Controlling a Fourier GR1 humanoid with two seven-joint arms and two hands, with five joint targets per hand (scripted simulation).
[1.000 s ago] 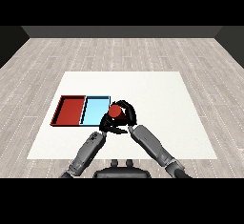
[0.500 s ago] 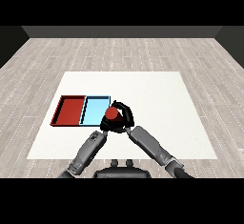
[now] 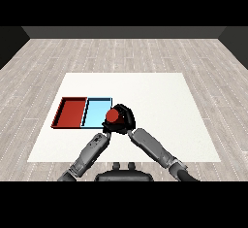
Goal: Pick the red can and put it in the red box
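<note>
Right hand is wrapped round the red can, just right of the light blue tray. Carry it left past that and set it down inside the red tray. The left hand is close beneath the can

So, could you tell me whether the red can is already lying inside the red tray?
No, the red can is held in the right hand beside the light blue tray, away from the red tray.

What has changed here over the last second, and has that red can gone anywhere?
The red can, held in the right hand, has shifted a little left, toward the light blue tray, and now sits at that tray's right edge. The left hand stays close beneath it. Nothing was let go. The red tray and the blue one have not moved.
</note>
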